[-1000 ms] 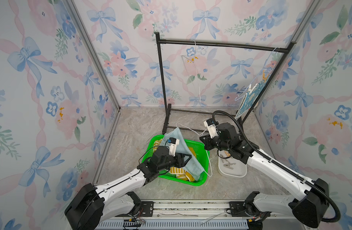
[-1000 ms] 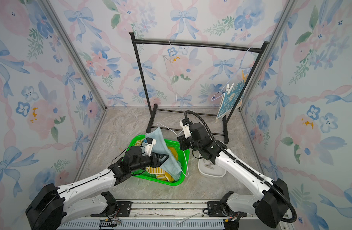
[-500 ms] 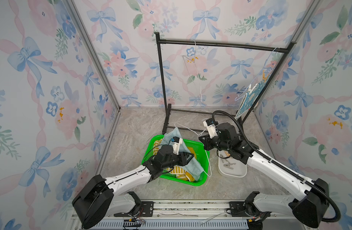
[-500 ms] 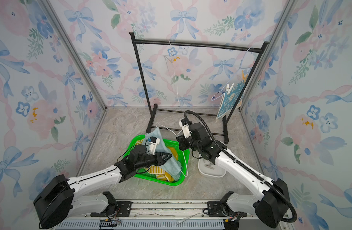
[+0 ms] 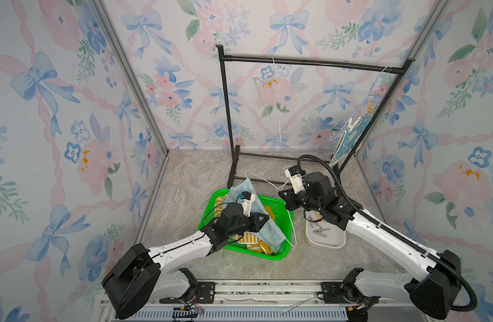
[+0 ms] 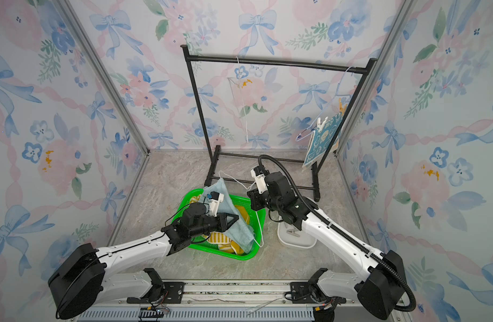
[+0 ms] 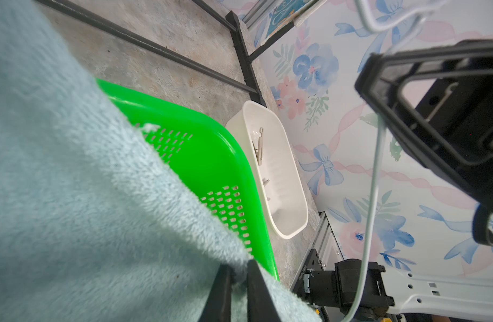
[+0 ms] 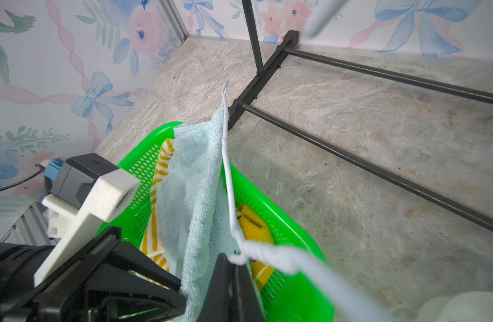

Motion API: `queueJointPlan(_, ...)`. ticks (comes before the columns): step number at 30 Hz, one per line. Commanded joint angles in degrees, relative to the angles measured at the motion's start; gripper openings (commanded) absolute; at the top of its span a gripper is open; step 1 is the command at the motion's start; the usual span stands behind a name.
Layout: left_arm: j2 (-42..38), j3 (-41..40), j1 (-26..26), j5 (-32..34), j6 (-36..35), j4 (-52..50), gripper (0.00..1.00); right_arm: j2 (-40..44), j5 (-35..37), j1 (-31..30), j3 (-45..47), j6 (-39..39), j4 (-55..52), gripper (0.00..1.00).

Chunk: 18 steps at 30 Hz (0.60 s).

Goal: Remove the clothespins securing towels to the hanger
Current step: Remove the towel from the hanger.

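A pale teal towel (image 5: 270,231) (image 8: 195,178) hangs from a white wire hanger (image 5: 263,181) (image 8: 227,156) over the green basket (image 5: 284,251). My left gripper (image 5: 267,217) (image 7: 239,267) is shut on a fold of this towel. My right gripper (image 5: 283,195) (image 8: 234,262) is shut on the hanger's twisted neck. A yellow-and-white striped towel (image 5: 248,239) (image 8: 156,178) lies in the basket. At the far right a blue patterned towel (image 5: 351,136) (image 6: 323,139) hangs from another hanger, held by a white clothespin (image 5: 351,125) and a tan clothespin (image 5: 370,104). Loose clothespins (image 5: 320,230) (image 7: 259,150) lie in the white tray (image 5: 326,244).
A black rack (image 5: 309,62) stands at the back, its floor bars (image 8: 379,170) running just behind the basket. A bare white hanger (image 5: 270,83) dangles from its top bar. Patterned walls close in on three sides.
My left gripper has closed on the teal towel. The right arm and the hanger it holds have stayed in place.
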State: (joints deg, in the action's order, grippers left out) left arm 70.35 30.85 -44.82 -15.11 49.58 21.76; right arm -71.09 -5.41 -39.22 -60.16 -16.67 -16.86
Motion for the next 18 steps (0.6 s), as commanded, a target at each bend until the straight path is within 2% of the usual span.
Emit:
queueJointPlan(1, -0.78, 0.44, -0.36, 0.50, -0.45, 1.44, 0.08, 1.11, 0.60, -0.94, 0.68, -0.07, 0.26, 0.00)
queueJointPlan(5, -1.36, 0.09, -0.31, 0.69, -0.53, 0.85, 0.01, 0.48, 1.88, -0.94, 0.66, 0.40, -0.63, 0.00)
queueJointPlan(9, -2.72, 0.74, -0.36, 1.27, -1.93, -1.79, 0.00, -0.35, 2.99, -0.94, 0.57, 1.08, -1.59, 0.00)
queueJointPlan(18, -9.61, 7.03, -0.45, 7.49, -11.66, -17.20, 0.00, -2.09, 4.70, -0.94, 0.79, 1.76, -2.70, 0.00)
